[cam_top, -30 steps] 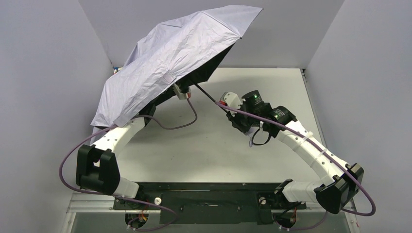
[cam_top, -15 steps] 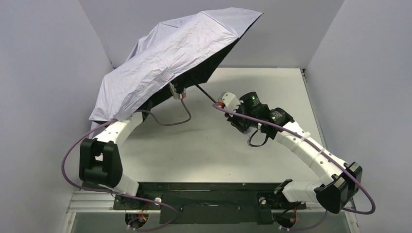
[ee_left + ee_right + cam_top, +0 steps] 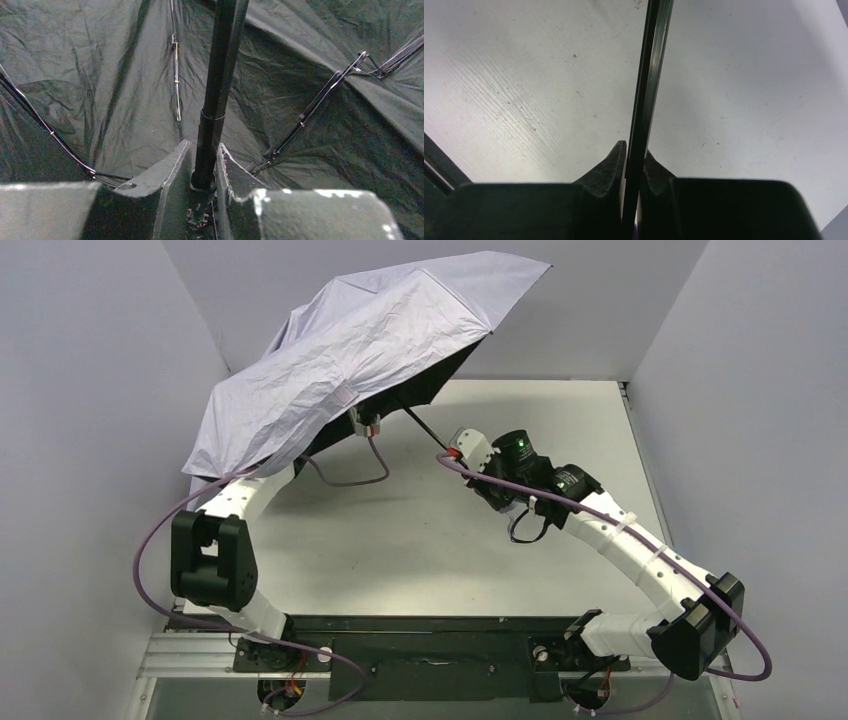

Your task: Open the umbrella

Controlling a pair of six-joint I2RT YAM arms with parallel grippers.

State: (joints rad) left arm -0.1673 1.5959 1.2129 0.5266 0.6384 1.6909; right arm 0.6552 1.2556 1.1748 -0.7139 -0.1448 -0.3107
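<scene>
The umbrella is spread open, its lilac-white canopy tilted over the back left of the table, black inner side facing down. Its thin black shaft runs down right to my right gripper, which is shut on the shaft near the handle end; the handle is hidden. My left gripper is under the canopy, hidden in the top view, and is shut around the shaft at the black runner. Black ribs fan out around it.
The white table lies below. Grey walls close in on the left, the back and the right. The canopy edge reaches close to the left wall and the back wall. A purple cable hangs under the canopy.
The canopy is spread and tilted much as before. My left arm has moved a little under it, and the shaft end with my right gripper has shifted slightly left.
</scene>
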